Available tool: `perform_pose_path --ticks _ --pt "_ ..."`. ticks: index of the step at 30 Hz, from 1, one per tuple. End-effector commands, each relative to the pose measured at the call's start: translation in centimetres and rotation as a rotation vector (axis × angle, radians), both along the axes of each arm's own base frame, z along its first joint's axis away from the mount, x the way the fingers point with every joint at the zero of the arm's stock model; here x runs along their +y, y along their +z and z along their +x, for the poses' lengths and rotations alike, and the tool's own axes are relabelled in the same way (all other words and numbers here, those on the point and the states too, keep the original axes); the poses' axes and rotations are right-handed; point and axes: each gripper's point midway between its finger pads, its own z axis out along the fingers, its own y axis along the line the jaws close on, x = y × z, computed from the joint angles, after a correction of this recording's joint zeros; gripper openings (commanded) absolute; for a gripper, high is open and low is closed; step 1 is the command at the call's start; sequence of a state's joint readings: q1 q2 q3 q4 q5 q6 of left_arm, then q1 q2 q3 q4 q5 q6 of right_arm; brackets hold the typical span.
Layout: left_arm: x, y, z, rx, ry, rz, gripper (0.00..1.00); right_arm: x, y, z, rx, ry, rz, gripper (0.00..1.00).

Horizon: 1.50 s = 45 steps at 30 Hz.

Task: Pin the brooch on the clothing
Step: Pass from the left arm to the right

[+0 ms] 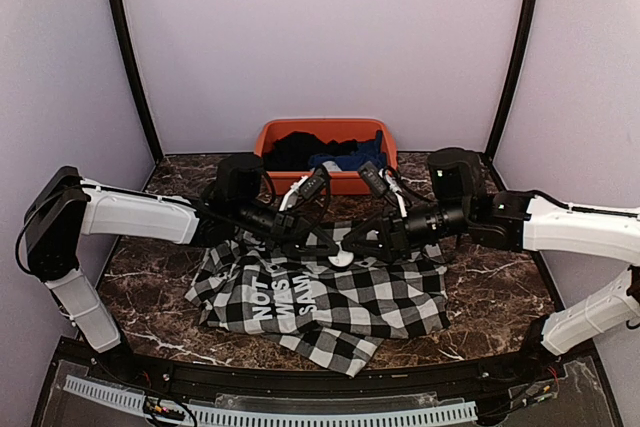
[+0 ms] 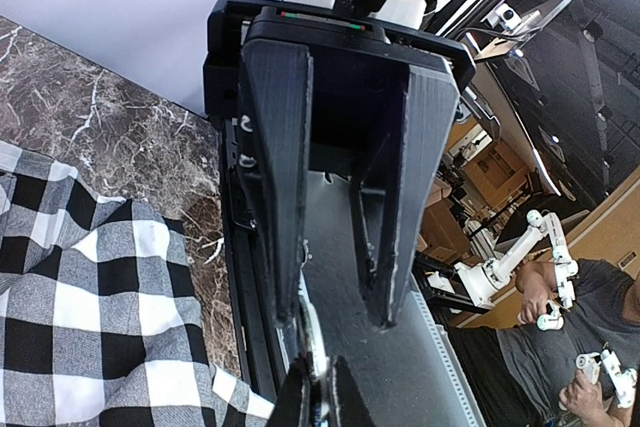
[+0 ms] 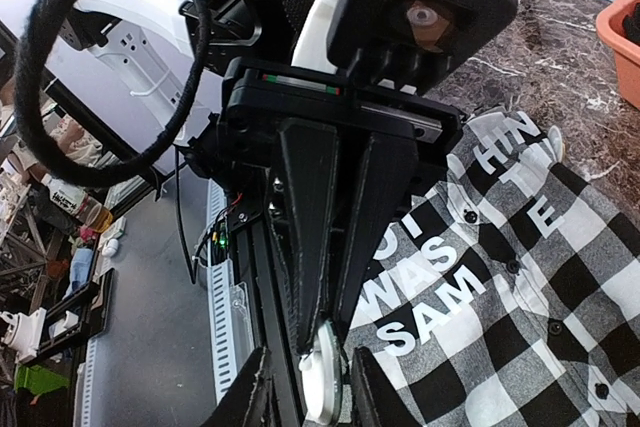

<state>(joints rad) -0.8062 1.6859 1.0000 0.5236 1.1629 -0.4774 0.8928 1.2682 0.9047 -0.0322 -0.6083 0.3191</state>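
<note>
Both arms are meeting nose to nose over the middle of the table (image 1: 480, 277), and the brooch (image 3: 322, 382), a small white disc, is sitting between them. The right gripper is pinching it, jaws pressing together on the disc's two faces, so the left wrist view is showing the disc edge-on. The left gripper is facing it from the opposite side with jaws standing partway apart, one finger on each side of the disc. Whether either finger is touching it cannot be told. The shirt (image 1: 340, 307) is lying spread below the brooch and toward the arm bases. Its long axis is running left to right, and the lettered panel (image 1: 285, 299) is on its left half. The brooch is hanging over the far-middle part of the cloth, near the cloth's far edge, so the coming move is looking like a short drop, by judgement. Both arms are equally near, but the right is the one carrying. The tub (image 1: 268, 137) of other garments is standing just behind the grippers, leaving little room rearward, while bare marble is showing on either side of the shirt. Two sets of fingers are crowding one small disc, so a slip here is looking like the main risk.
</note>
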Motion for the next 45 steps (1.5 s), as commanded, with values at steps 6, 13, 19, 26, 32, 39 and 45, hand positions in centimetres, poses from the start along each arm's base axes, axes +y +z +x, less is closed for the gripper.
perform_pose_path --ticks 6,13,19,26,32,39,45 --pt "0.4 3.3 -0.8 -0.074 -0.019 -0.077 0.01 -0.2 -1.1 0.5 0.025 -0.013 -0.019 0.28" --pt "0.3 3.2 -0.7 -0.070 -0.018 -0.076 0.01 -0.1 -1.2 0.2 0.044 0.000 -0.005 0.24" --pt "0.3 3.1 -0.7 -0.066 -0.021 -0.074 0.01 0.0 -1.2 0.1 0.050 0.007 -0.006 0.17" --pt "0.2 3.2 -0.6 -0.064 -0.018 -0.074 0.01 0.3 -0.6 0.2 0.040 0.016 0.016 0.00" --pt "0.3 3.4 -0.6 -0.046 -0.013 -0.093 0.35 -0.9 0.5 0.9 -0.073 -0.059 0.066 0.00" --pt "0.1 4.0 -0.6 0.019 -0.033 -0.140 0.40 -3.4 4.3 0.9 -0.235 -0.174 0.264 0.00" --pt "-0.4 3.3 0.3 0.074 0.002 -0.140 0.44 -3.7 4.6 0.6 -0.244 -0.180 0.335 0.00"
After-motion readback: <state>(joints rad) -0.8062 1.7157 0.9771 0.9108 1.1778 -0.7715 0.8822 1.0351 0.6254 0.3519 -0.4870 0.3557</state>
